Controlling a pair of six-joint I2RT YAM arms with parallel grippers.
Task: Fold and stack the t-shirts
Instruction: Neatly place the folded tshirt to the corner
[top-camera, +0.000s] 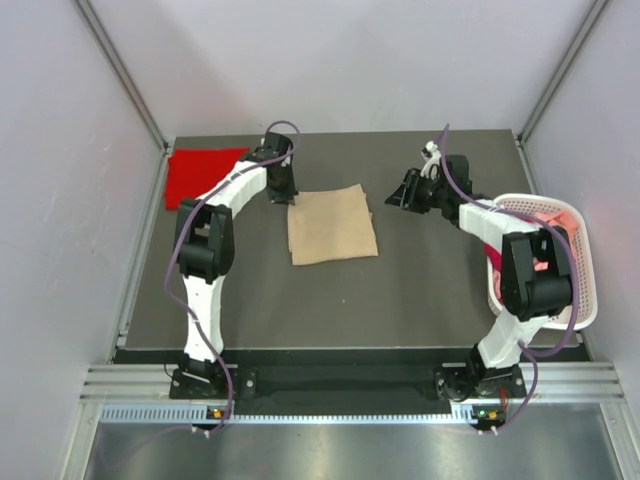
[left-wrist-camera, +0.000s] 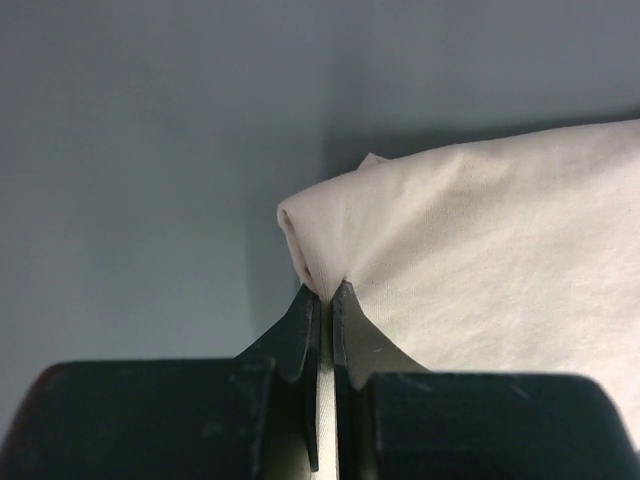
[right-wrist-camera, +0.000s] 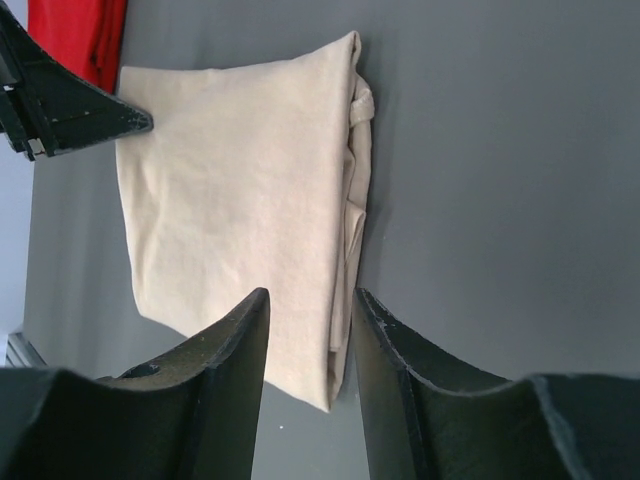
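left tool (left-wrist-camera: 325, 292), pinching tan t-shirt (left-wrist-camera: 480, 260) corner

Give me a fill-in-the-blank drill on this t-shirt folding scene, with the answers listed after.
1. The folded t-shirt pinched by the left end effector is ____ in colour.
2. The right end effector is ____ and holds nothing.
3. The red t-shirt lies at the far ____ corner of the table.
4. The white basket stands beside the ____ arm.
Missing words: tan, open, left, right.
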